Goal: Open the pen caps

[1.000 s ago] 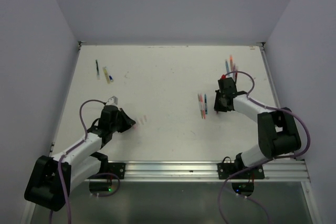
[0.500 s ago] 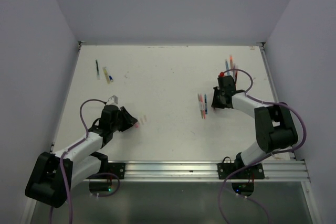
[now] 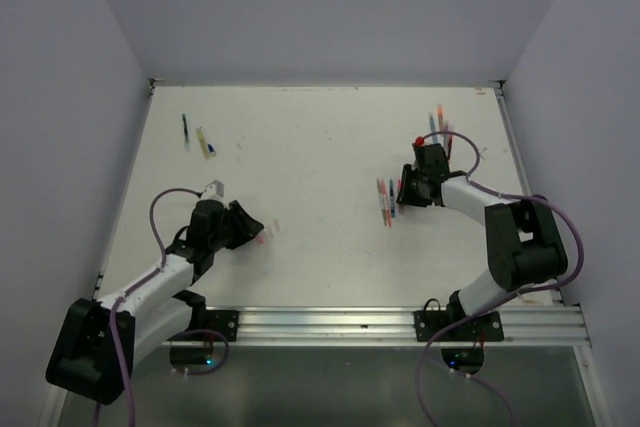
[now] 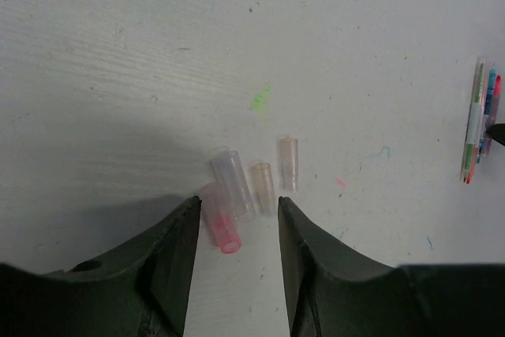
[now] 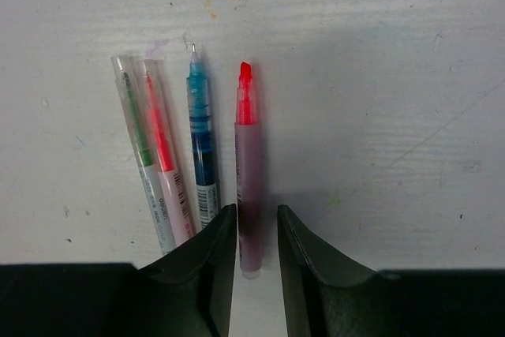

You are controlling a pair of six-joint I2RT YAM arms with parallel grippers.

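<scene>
A: What is done?
B: Four pen caps (image 4: 233, 185) are laid on the bench (image 4: 118, 53) at the left tool (image 4: 237, 203), which is parted and empty.
A: What is left?
B: The right tool (image 5: 256, 212) is set narrowly astride an uncapped red pen (image 5: 248, 155); the farther pens (image 3: 438, 125) cannot be judged.

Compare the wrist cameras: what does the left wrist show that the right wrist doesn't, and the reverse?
Left wrist only: four loose caps on the table, the pink cap between the fingers of the open left gripper. Right wrist only: tip detail of the pen group, the red highlighter uncapped between the fingers of the open right gripper, the teal pen uncapped beside it. Both: the white table, and likely that same pen group, small at the left wrist view's right edge.
</scene>
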